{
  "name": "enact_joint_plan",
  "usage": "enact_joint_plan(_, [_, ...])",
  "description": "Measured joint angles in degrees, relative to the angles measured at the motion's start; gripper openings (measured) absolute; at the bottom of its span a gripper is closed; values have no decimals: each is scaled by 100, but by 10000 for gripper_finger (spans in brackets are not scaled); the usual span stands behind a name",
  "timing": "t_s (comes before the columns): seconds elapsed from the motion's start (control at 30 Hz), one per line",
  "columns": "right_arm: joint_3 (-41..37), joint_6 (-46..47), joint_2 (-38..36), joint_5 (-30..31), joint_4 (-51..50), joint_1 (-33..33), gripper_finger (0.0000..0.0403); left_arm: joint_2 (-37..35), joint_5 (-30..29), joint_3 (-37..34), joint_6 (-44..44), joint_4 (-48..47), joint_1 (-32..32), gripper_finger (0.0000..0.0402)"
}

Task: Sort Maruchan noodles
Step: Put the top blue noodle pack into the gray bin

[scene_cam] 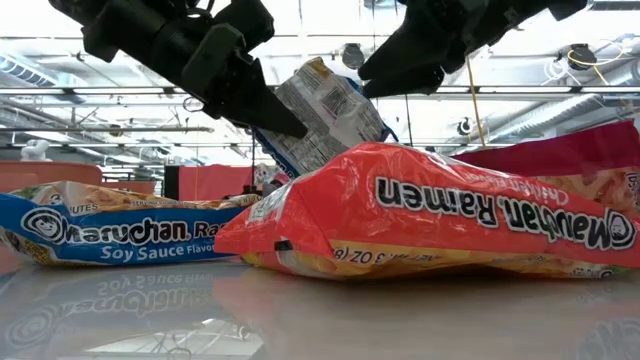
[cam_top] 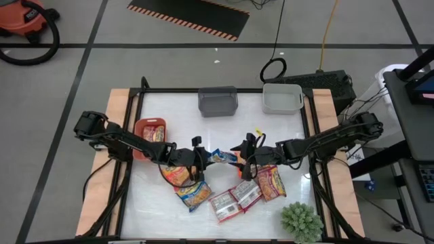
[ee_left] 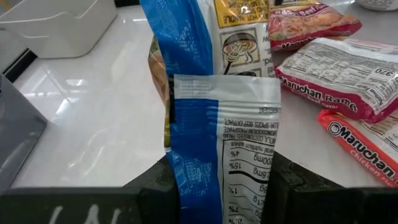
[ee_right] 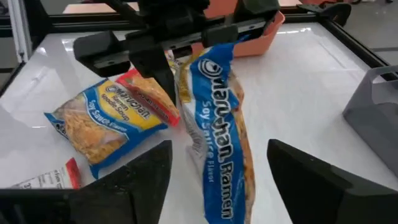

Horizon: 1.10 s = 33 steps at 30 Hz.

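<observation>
My left gripper (cam_top: 201, 160) pinches blue-trimmed packet (cam_top: 222, 156) mid-table, lifted. My right gripper (cam_top: 245, 158) beside it, fingers spread, touching nothing. Low view shows packet airborne; left wrist view shows nutrition panel between fingers.

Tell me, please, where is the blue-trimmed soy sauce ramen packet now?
The blue-trimmed soy sauce ramen packet hangs above the table's middle in the high view, held by the left gripper, with the open right gripper just beside it.

Bright, even overhead light; ceiling strip lights (scene_cam: 300, 90) glare on the glossy white table (cam_top: 169, 112); nearest packets blur slightly.
</observation>
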Motion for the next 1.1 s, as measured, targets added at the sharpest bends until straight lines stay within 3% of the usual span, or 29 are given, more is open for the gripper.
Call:
enact_joint_plan(0.23, [0,-230,300,18,308,-33,269,0,1,0,24,117,0,128])
enact_joint_plan(0.6, [0,-537,826,-20,659,-255,248,2,2,0,81,138,-4,128])
enact_joint_plan(1.1, [0,-742,850,-647,645,-407,125,2,35,-4,74,172,-4,129])
